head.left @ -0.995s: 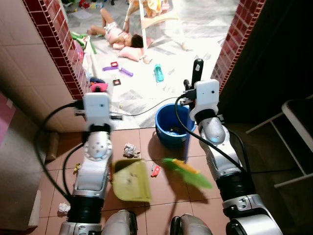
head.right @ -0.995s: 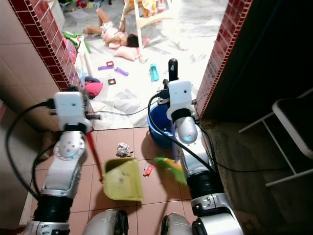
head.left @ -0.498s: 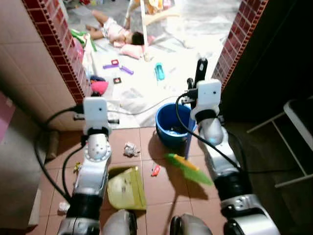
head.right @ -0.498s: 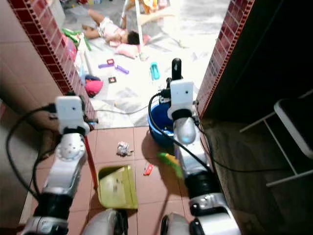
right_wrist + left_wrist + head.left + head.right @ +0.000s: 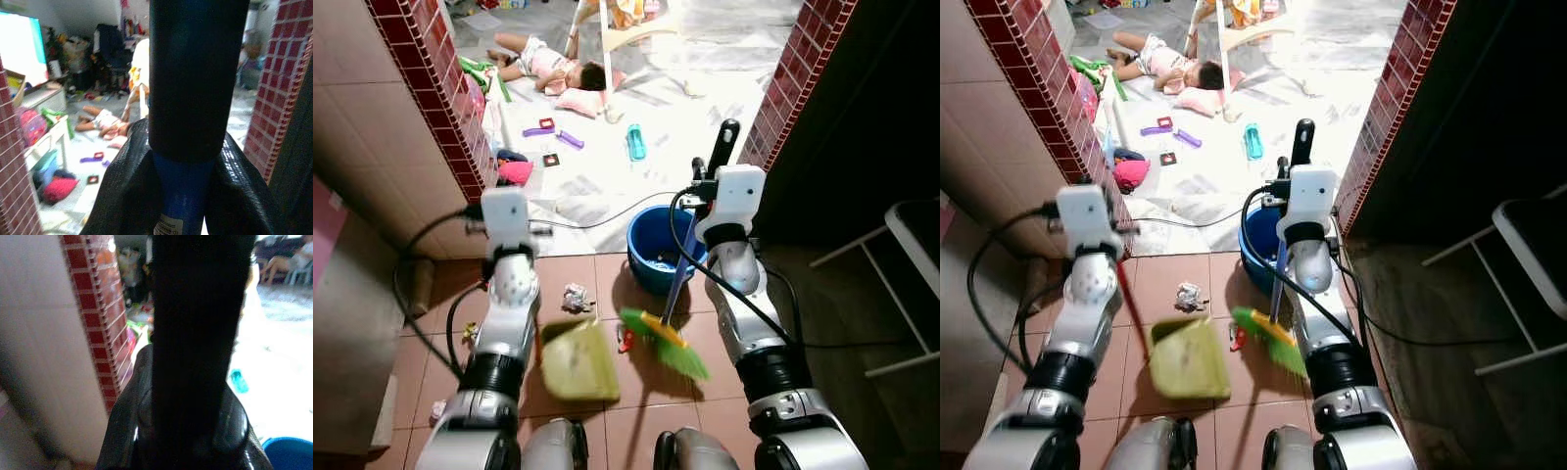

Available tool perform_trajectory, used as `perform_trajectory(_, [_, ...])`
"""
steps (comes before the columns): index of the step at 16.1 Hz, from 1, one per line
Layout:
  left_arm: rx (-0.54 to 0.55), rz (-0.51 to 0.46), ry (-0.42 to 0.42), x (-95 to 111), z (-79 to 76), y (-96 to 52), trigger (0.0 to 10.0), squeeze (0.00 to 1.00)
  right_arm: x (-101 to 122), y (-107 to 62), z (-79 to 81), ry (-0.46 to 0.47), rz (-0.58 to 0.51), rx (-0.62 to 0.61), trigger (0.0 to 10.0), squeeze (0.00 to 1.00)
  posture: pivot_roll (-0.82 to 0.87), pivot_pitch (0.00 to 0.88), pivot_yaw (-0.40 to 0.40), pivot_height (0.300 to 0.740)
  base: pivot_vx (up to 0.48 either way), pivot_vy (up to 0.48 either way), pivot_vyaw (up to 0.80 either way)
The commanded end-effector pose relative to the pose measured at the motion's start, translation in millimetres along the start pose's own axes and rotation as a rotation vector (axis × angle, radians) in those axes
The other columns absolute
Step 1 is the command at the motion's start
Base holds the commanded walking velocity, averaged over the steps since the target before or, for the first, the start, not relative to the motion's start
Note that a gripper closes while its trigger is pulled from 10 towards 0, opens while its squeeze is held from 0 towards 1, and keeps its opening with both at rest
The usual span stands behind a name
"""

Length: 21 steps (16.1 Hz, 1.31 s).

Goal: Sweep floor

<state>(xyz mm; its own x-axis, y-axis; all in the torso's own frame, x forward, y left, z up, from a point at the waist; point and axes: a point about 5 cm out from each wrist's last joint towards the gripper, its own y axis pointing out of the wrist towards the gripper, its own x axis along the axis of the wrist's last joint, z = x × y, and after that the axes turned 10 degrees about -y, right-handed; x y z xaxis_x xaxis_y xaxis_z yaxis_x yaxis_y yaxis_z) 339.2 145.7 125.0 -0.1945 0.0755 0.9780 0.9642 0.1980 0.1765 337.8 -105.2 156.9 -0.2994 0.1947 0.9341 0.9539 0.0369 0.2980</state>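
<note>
Left gripper (image 5: 195,357): jaws closed on the dark handle of the dustpan (image 5: 578,360). The yellow-green pan sits low over the brown tiled floor (image 5: 636,421), between the two arms. Crumpled paper (image 5: 574,298) lies on the tile just beyond the pan; a small red scrap (image 5: 625,341) lies between pan and broom head. Broom (image 5: 664,343): green and yellow bristles just right of the pan, blue shaft rising to the right gripper (image 5: 195,122), jaws closed on the shaft. Blue bucket (image 5: 658,247) stands behind the broom at the doorway. Beyond, toys litter the white floor; a person (image 5: 548,67) lies there.
</note>
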Motion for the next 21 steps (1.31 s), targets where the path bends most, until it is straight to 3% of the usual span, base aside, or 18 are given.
perform_trajectory(1, [-0.031, -0.05, 0.019, 6, -1.3, 4.1, 10.0, 0.0, 15, 6.7, -3.9, -0.017, -0.084, -0.029, 10.0, 0.0, -0.08, 0.169, 0.014, 0.74, 0.0, 0.0, 0.0])
perform_trajectory(7, [-0.092, 0.006, 0.037, -13, -8.4, 4.9, 10.0, 0.0, 11, 6.0, -2.7, -0.043, -0.068, -0.055, 10.0, 0.0, -0.11, 0.261, 0.028, 0.74, 0.0, 0.0, 0.0])
perform_trajectory(11, [-0.127, 0.036, 0.031, -24, -23.9, -0.6, 10.0, 0.0, 9, 6.0, 16.3, 0.005, -0.02, -0.05, 10.0, 0.0, -0.14, 0.301, 0.022, 0.74, 0.0, 0.0, 0.0])
perform_trajectory(15, [-0.18, 0.081, -0.054, -31, -48.3, -10.0, 10.0, 0.0, 4, 5.9, 26.6, 0.171, 0.07, -0.037, 10.0, 0.0, -0.14, 0.298, 0.017, 0.74, 0.0, 0.0, 0.0])
perform_trajectory(21, [-0.171, 0.171, -0.143, -40, -66.4, -17.1, 10.0, 0.0, 23, 24.2, 19.5, 0.365, 0.066, -0.017, 10.0, 0.0, -0.16, 0.237, 0.018, 0.74, 0.0, 0.0, 0.0])
